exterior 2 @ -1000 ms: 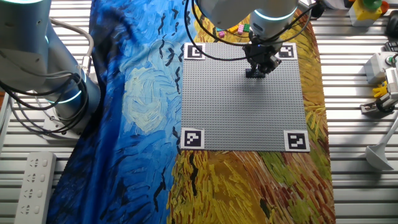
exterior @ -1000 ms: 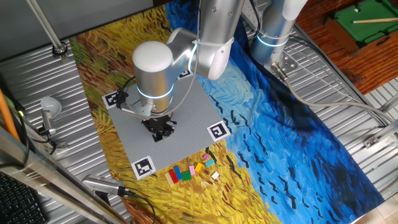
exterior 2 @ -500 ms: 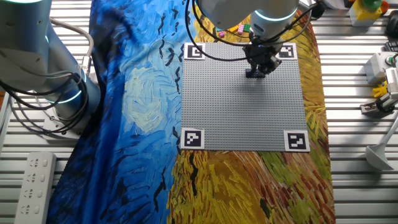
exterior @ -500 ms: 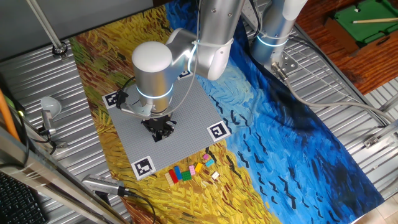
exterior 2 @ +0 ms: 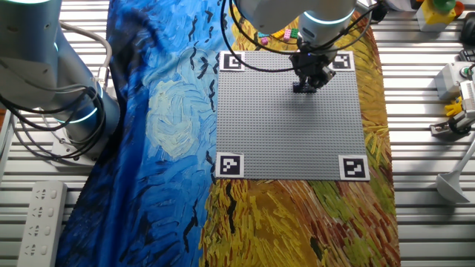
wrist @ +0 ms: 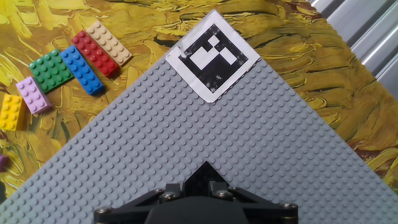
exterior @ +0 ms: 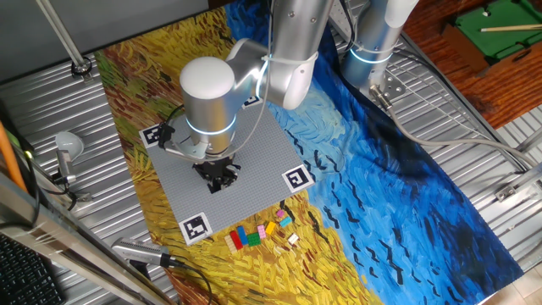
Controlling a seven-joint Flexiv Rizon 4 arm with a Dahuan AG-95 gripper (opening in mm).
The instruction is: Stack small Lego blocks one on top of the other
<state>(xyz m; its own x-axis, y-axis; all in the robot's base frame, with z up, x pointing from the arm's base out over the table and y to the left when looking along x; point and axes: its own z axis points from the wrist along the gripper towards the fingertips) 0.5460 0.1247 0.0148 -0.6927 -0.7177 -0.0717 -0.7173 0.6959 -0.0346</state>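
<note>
Nothing has moved since the earlier frames: arm, gripper [exterior: 218, 180] and bricks hold the same positions. The fingers stand low over the large grey studded plastic baseplate [wrist: 261, 130], and a dark shape sits at their tips in the hand view. It is the flat black brick, and the fingers are closed on it.

Left to right in the hand view, beyond the fingertips and off the plate on the painted cloth, lie:
- a small yellow studded brick [wrist: 10, 112];
- a pale pink brick [wrist: 33, 96];
- a square green plate [wrist: 51, 70];
- a long blue brick [wrist: 81, 70];
- a long red brick [wrist: 94, 53];
- a tan brick [wrist: 108, 42], touching the red one.

A black-and-white square marker [wrist: 212, 57] sits on the plate corner ahead of the fingers.

Judged step: seating or releasing a base piece on the plate. The next move probably calls for lifting clear, then travelling to the loose row for a second brick.

All bricks are rigid, glossy and studded on top; stacking demands stud alignment and a straight downward press.
</note>
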